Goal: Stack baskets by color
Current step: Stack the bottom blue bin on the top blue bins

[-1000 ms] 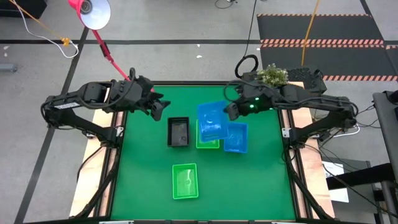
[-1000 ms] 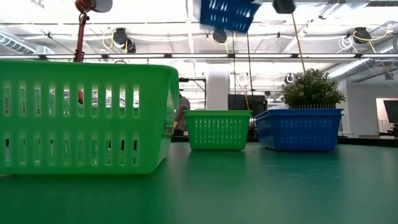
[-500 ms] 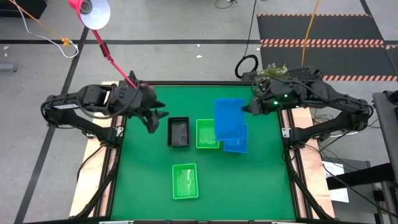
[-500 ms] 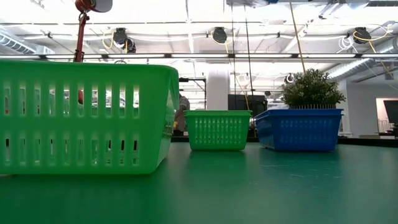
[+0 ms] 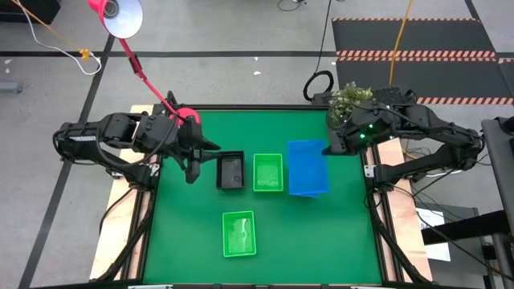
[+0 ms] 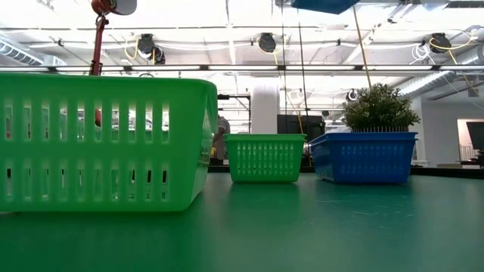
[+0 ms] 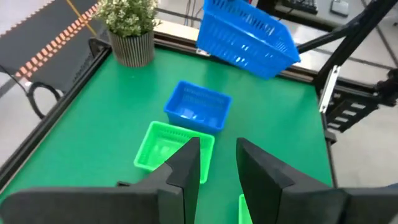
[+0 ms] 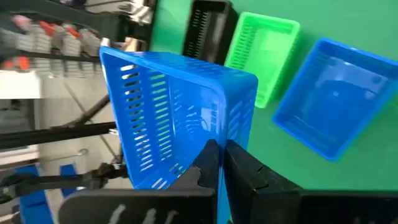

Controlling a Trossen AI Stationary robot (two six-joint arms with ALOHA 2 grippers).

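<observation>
My right gripper (image 8: 221, 163) is shut on a blue basket (image 8: 174, 112), held in the air above a second blue basket (image 8: 336, 112) that rests on its bottom on the green table. In the high view the held basket (image 5: 307, 167) covers most of the one below. A green basket (image 5: 267, 172) and a black basket (image 5: 230, 170) stand to its left, and another green basket (image 5: 238, 234) stands near the front edge. My left gripper (image 7: 217, 163) hovers left of the black basket, its fingers a little apart with nothing between them. My right gripper pinches the rim of the held basket's wall (image 8: 214, 140) between its two fingers, at the end that faces the table's right edge. The fingers come from the right, slanting down. The basket is lifted clear and tilted, high above the table (image 6: 325, 4).
A small potted plant (image 5: 351, 98) stands at the table's far right corner. A pink lamp (image 5: 116, 14) on a red stem leans in over the far left corner. Bare green mat lies along the near edge on both sides of the front green basket.
My right gripper has carried the blue basket toward the table's right edge, from above the green basket to above the blue one on the table, and the basket has turned about. My left gripper has swung toward the near edge and rolled, its fingers now closer together.
</observation>
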